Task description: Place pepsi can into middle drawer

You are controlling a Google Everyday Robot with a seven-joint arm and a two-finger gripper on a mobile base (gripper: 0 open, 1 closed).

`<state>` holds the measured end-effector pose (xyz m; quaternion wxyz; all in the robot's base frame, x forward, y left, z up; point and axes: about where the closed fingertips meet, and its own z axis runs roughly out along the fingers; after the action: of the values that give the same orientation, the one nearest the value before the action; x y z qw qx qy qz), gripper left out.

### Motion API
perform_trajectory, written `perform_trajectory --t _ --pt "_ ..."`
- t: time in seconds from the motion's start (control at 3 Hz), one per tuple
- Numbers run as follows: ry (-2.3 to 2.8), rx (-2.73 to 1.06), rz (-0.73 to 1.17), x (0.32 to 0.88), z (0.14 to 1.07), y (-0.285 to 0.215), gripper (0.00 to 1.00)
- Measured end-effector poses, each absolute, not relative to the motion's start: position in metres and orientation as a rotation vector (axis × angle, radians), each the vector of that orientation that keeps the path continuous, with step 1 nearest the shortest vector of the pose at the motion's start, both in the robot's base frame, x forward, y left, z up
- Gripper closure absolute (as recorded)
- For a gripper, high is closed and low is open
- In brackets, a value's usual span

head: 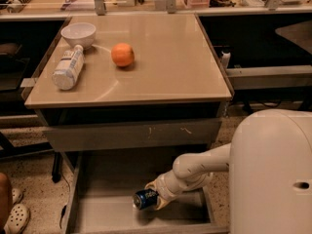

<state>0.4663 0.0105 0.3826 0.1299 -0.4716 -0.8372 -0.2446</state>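
Low inside the middle drawer (97, 216), at your six o'clock, your gripper (153, 199) is opening around the pepsi can (142, 199); the can lies sideways, jutting toward nine o'clock from the fingers, close to the floor.

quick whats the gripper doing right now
The gripper: opening around the small blue aluminium pepsi can, releasing it on its side low inside the wide open grey metal drawer.

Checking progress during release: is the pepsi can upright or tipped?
Tipped: the pepsi can lies sideways, one end pointing left, between the opening gripper fingers low inside the open middle drawer.
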Motion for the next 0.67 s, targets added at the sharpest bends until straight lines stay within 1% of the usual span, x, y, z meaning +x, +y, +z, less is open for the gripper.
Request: perform_trajectory --t 0.67 --pt "-2.433 -1.370 -0.711 0.4662 0.3826 0.0105 0.34"
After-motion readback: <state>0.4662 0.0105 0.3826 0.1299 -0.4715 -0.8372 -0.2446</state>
